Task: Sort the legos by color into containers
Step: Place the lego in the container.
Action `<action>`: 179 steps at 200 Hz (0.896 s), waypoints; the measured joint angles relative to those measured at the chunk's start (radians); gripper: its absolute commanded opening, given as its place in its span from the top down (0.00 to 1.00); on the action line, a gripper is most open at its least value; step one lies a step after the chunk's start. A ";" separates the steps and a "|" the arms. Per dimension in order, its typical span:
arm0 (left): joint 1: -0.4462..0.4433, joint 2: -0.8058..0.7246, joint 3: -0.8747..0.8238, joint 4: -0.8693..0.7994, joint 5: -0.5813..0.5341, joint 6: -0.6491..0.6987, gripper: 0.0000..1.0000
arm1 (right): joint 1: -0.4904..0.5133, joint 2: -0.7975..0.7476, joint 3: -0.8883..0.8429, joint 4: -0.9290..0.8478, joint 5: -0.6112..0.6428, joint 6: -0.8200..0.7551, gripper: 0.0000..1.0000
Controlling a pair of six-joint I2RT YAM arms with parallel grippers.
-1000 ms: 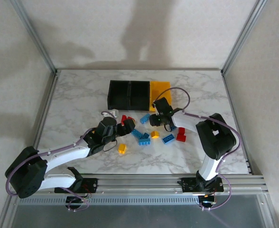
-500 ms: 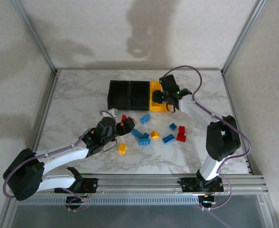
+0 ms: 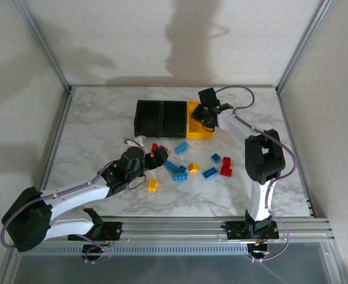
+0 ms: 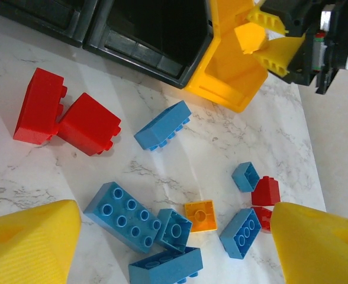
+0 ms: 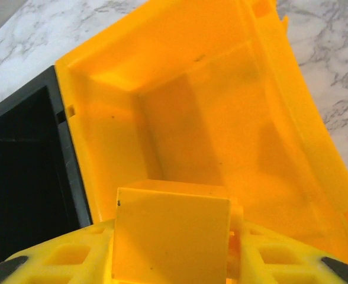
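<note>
Within the last second, swung from the scatter of legos at mid-frame of the top view up to the row of containers: right gripper (image 3: 207, 116), now hanging over the yellow bin (image 3: 200, 134) at upper centre. Pinched between its narrowly set fingers, a yellow brick (image 5: 171, 228), not yet let go. In the right wrist view, sitting at lower centre, with the bin's open hollow directly beyond and the neighbouring black bin (image 5: 26, 177) at far left. Right colour over the right container, then; by the look of it, just the release left for this piece.

Hardly moved over the same second: left gripper (image 3: 155, 155), left of centre in the top view, fingers (image 4: 26, 242) spread wide and holding nothing. Under it in the left wrist view, two red bricks (image 4: 88, 124) touching at upper left, a cluster of blue bricks (image 4: 123, 216) at lower centre, one loose yellow brick (image 4: 200, 214) just beside them, more blue and red at lower right. Probably lining up on the reds, though no contact yet.

Out on the marble table (image 3: 91, 130): a good part of the pile in all three colours, plus another yellow piece (image 3: 152, 185) nearer the bottom edge. Plenty of sorting left, judging by that. Contents of the black bins: too dark to tell.
</note>
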 measured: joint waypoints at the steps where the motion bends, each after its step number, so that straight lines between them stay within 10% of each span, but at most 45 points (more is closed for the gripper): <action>1: 0.000 0.000 0.000 0.000 0.000 0.000 0.17 | 0.000 0.001 0.000 0.000 0.001 0.004 0.65; 179: 0.000 -0.104 -0.034 -0.034 -0.035 0.000 0.16 | 0.006 0.125 0.065 0.020 0.018 0.250 0.38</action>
